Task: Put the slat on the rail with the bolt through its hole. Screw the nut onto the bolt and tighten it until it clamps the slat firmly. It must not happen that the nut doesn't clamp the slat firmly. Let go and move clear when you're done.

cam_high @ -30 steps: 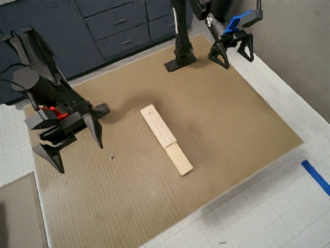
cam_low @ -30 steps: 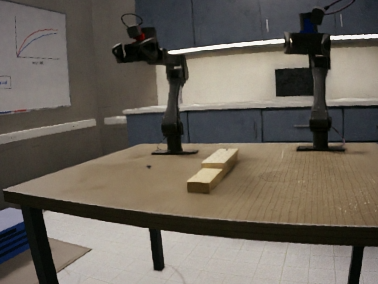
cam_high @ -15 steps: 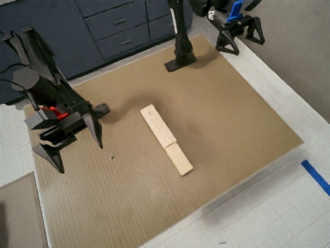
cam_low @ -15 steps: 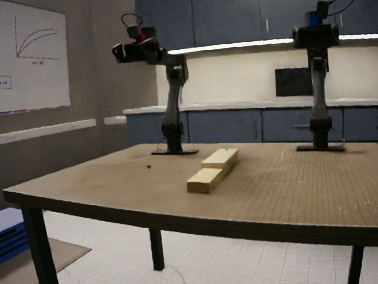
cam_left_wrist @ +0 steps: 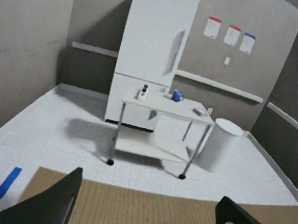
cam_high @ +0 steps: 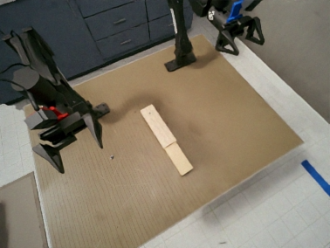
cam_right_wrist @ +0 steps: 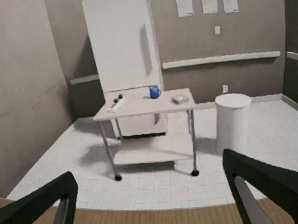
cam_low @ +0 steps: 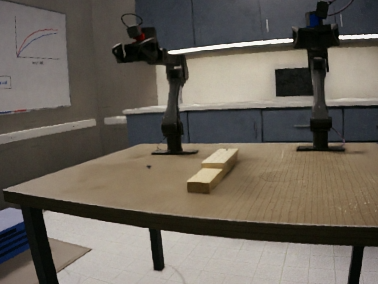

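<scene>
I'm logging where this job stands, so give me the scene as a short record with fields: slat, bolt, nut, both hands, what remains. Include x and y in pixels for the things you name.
slat: lying on the rail (cam_high: 180, 161) (cam_low: 199, 180), covering part of it; slat (cam_high: 161, 128) (cam_low: 216, 159)
bolt: small dark spot (cam_high: 150, 113) near the slat's far end, apparently the bolt in its hole
nut: small dark piece (cam_high: 112, 156) (cam_low: 148, 166), apparently the nut, on the table beside the slat
left hand (cam_high: 245, 47) (cam_low: 315, 38) (cam_left_wrist: 152, 185): open, empty
right hand (cam_high: 81, 158) (cam_low: 118, 53) (cam_right_wrist: 149, 165): open, empty
remaining: thread and tighten nut
</scene>
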Tool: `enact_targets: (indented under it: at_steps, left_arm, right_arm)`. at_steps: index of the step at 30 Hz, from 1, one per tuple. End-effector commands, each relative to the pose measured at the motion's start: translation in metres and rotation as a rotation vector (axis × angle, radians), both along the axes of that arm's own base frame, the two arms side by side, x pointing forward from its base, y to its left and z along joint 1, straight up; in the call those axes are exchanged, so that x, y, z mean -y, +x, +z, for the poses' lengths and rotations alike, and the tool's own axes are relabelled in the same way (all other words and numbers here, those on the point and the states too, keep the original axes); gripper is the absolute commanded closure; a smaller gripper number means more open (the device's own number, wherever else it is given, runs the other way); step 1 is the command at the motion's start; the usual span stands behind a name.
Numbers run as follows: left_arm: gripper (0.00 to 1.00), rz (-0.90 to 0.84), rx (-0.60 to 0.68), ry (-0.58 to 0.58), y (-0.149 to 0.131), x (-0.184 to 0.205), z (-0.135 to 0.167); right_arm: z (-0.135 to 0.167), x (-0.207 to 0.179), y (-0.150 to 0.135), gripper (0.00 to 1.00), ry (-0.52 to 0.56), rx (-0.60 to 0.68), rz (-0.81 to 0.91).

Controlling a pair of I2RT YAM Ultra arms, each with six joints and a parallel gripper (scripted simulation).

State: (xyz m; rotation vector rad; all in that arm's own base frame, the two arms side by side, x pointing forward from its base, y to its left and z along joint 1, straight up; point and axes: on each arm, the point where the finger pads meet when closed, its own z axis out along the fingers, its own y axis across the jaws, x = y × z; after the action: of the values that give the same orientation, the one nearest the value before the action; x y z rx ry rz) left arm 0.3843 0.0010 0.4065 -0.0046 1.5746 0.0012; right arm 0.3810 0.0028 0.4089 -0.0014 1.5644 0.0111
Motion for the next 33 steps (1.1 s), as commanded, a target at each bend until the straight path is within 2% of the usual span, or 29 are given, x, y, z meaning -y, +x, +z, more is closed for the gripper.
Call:
enact_targets:
  at_steps: [1, 5, 18, 24, 33]
  left_arm:
    - [0.0, 0.003, 0.014, 0.007, -0.006, -0.002, 0.003]
    - [0.0, -0.004, 0.016, 0.002, -0.004, 0.0, 0.005]
    - [0.0, -0.004, 0.016, 0.002, -0.004, 0.0, 0.005]
    - [0.0, -0.004, 0.016, 0.002, -0.004, 0.0, 0.005]
    - [0.0, -0.004, 0.016, 0.002, -0.004, 0.0, 0.005]
  right_arm:
    - [0.003, 0.002, 0.0, 0.0, -0.006, 0.006, -0.008]
    - [-0.001, 0.003, 0.0, 0.0, -0.015, -0.009, -0.016]
    - [-0.064, 0.007, 0.017, 0.0, -0.155, -0.225, -0.01]
    - [-0.08, 0.008, 0.019, 0.0, -0.201, -0.287, 0.0]
    - [-0.124, 0.009, 0.02, 0.0, -0.305, -0.442, 0.036]
